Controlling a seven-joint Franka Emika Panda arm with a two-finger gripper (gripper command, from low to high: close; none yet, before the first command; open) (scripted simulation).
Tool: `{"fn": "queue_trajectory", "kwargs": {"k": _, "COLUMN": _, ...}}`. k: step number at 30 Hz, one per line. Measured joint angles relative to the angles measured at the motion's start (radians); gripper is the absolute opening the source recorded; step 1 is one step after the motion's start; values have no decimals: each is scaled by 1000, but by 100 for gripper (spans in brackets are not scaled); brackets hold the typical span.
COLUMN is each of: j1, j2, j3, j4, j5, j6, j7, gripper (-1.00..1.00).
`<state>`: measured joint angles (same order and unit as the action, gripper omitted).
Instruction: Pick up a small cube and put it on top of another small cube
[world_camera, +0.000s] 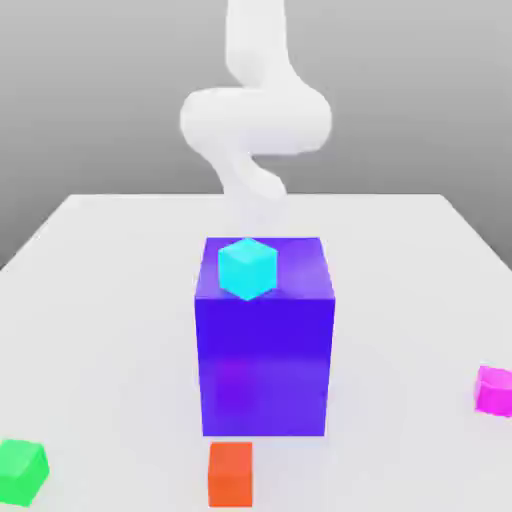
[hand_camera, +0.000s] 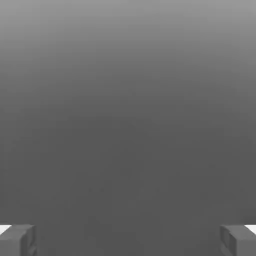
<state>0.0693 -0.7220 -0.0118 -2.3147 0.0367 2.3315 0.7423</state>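
A: Where's the pink cube (world_camera: 495, 392)?
B: On the pale table (world_camera: 405, 300), ext. view's right, near part, partly cut off by the pic's edge
A: What's next to it, going left?
B: Big blue-violet block (world_camera: 265, 365), approx. mid-scene, well apart from pink & a bit nearer at its front base. Stands upright, flat front our way
A: And the light-blue cube (world_camera: 248, 269)?
B: Seen against the block's top, a bit left of ctr, corner turned our way; its lowest corner reaches abt. the block's near top edge. Can't tell if they touch
A: Orange-red cube (world_camera: 231, 478)?
B: On the table, near side, just in front of the block, left of its ctr
A: Green cube (world_camera: 22, 472)?
B: Also near, far over at ext. view's left, turned at an angle, cut off slightly by the edge
A: Arm (world_camera: 256, 120)?
B: White, far side, comes down from above, its low end fading into the pale bkgd. just past the block
A: Gripper (hand_camera: 128, 241)?
B: Hand view has its two fingers spread wide, well apart
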Motion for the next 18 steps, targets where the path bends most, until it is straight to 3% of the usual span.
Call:
{"fn": "queue_trajectory", "kwargs": {"k": 11, "j1": 255, "j2": 349, "j3": 21, "j4": -63, "j5": 156, "j6": 132, "j7": -252, "gripper": 0}}
{"fn": "queue_trajectory", "kwargs": {"k": 18, "j1": 368, "j2": 564, "j3": 95, "j4": -103, "j5": 191, "j6": 219, "j7": -364, "gripper": 0}}
